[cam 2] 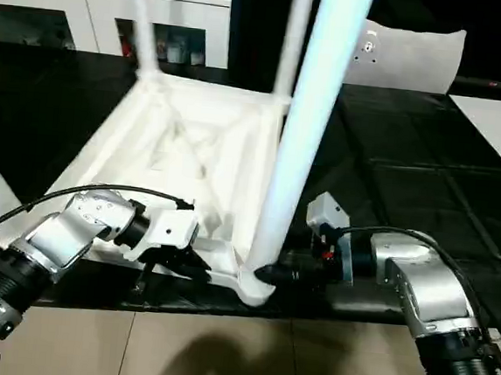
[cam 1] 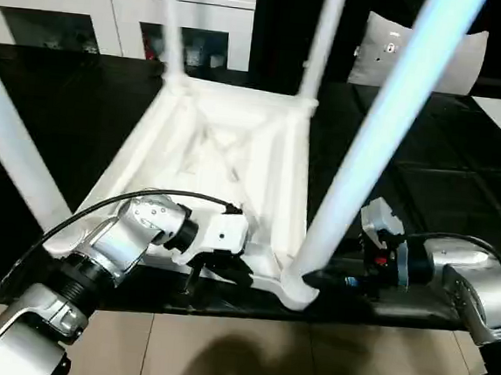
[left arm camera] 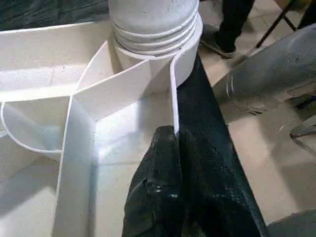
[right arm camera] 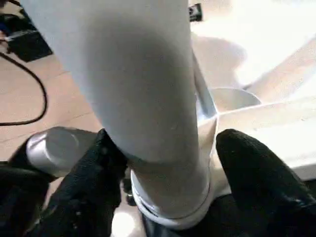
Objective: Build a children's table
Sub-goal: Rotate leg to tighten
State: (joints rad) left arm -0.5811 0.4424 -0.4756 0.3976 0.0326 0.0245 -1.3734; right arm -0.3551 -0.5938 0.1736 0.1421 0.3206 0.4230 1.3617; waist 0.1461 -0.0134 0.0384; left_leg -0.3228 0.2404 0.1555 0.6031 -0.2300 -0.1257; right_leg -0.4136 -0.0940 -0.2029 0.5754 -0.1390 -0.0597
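Clearly the tabletop [cam 1: 226, 163] lay upside down on the black desk [cam 1: 81, 120], its near edge at the desk's front, legs standing in the corner sockets. My left gripper [left arm camera: 173, 192] was pinched shut on the tabletop's near rim. My right gripper [right arm camera: 163, 182] straddled the near-right leg [cam 1: 367, 154] at its base, fingers [right arm camera: 256, 173] apart, perhaps not clamping. I feared the leg sat half-threaded; a careless twist could cross it or drag the tabletop off the edge.

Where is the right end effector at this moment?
In the left eye view, the right end effector is low on the right, at the foot of the near right leg, where it enters the corner socket of the upturned tabletop.
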